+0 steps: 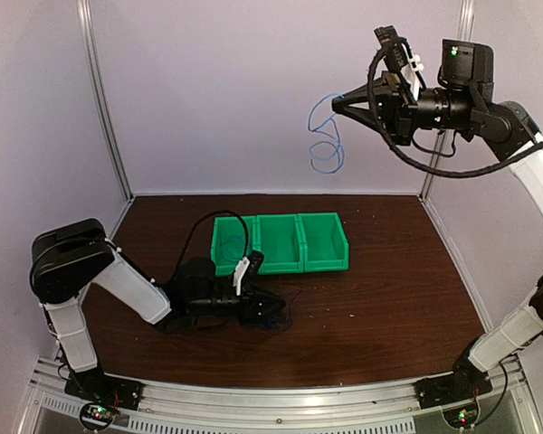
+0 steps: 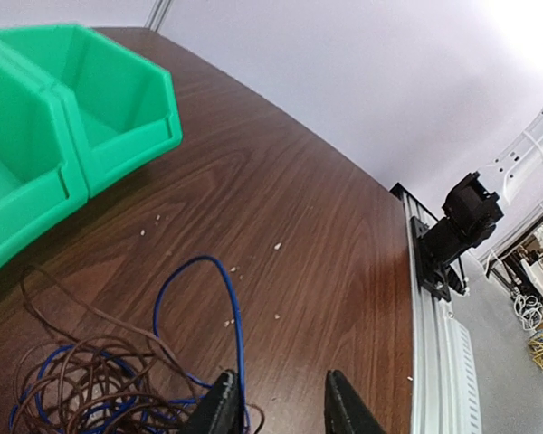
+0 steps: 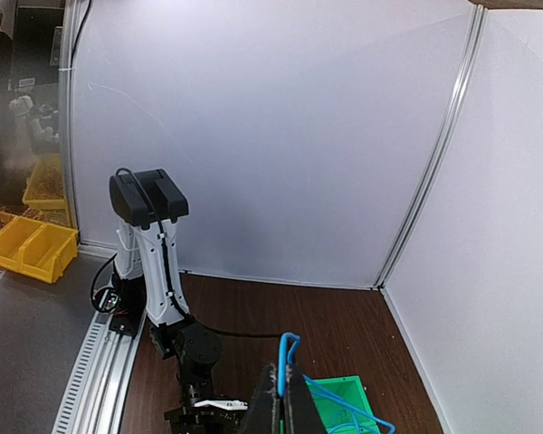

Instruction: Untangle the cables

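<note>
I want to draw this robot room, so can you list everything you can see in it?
green bins: three, green, side by side in the middle of the table
table: one, dark brown wood
cable tangle: one heap, brown and blue strands too mixed to count, on the table next to the left pincer
light blue cable: one, hanging in the air from the right pincer
specks: several, pale, scattered on the table
yellow bins: at least two, yellow, outside the booth
left pincer: one, black, open, low over the table by the tangle
right pincer: one, black, shut on the light blue cable, raised high
</note>
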Available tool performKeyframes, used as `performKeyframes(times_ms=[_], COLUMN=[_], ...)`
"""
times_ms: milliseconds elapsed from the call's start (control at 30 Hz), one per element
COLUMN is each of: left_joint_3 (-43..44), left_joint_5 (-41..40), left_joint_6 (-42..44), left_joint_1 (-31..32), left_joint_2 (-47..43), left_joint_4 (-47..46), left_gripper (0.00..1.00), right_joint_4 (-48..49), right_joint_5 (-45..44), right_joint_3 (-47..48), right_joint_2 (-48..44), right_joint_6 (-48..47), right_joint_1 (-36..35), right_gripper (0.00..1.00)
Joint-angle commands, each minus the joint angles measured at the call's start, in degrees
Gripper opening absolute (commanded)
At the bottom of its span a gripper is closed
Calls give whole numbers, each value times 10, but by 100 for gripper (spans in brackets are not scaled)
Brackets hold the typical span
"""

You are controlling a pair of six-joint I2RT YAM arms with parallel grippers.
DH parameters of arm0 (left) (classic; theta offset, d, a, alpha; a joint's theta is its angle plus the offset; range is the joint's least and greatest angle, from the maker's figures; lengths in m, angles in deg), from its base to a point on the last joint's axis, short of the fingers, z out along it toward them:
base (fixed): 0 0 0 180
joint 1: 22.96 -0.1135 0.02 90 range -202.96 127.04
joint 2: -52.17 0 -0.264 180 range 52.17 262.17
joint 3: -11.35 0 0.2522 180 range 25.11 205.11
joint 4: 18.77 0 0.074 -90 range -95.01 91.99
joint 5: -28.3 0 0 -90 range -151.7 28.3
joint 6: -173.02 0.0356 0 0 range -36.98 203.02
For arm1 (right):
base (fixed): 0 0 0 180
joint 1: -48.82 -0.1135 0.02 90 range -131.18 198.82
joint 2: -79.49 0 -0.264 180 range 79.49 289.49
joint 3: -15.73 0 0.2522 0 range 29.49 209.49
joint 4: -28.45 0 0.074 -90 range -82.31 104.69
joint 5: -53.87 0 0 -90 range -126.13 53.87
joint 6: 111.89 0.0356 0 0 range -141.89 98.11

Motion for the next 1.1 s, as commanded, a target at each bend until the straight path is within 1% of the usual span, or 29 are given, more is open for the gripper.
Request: performKeyframes(times_ms=[0, 100, 267, 433, 567, 700, 767, 833, 900, 1000, 1067], left_joint_3=[14, 22, 35, 75, 121, 175, 197, 218, 245, 263, 277], left_joint_5=[-3, -9, -24, -47, -77, -101, -112, -127, -106, -48, -25], left_joint_6=[20, 30, 53, 112, 171, 214, 219, 203, 200, 195, 187], left_joint_1=[18, 24, 27, 28, 27, 27, 27, 27, 28, 28, 28], left_joint_2=[-66, -102, -177, -252, -286, -280, -268, -250, -229, -197, -178], left_joint_4=[9, 36, 96, 212, 302, 373, 382, 382, 378, 353, 346], left_gripper=[39, 43, 47, 49, 50, 51, 51, 51, 51, 51, 50], right_joint_4=[-15, -14, -30, -38, -26, -10, -1, 7, 6, 6, 5], right_joint_5=[-23, -36, -54, -61, -59, -49, -43, -39, -37, -37, -36], right_joint_3=[-69, -113, -172, -246, -308, -356, -370, -376, -377, -379, -381], right_joint_2=[-32, -45, -60, -74, -80, -78, -77, -76, -75, -76, -76], right_joint_6=[-26, -37, -68, -97, -106, -106, -104, -99, -98, -97, -96], right_joint_1=[4, 7, 9, 10, 9, 9, 7, 5, 4, 3, 2], right_gripper=[0, 0, 0, 0, 0, 0, 0, 0, 0, 0, 0])
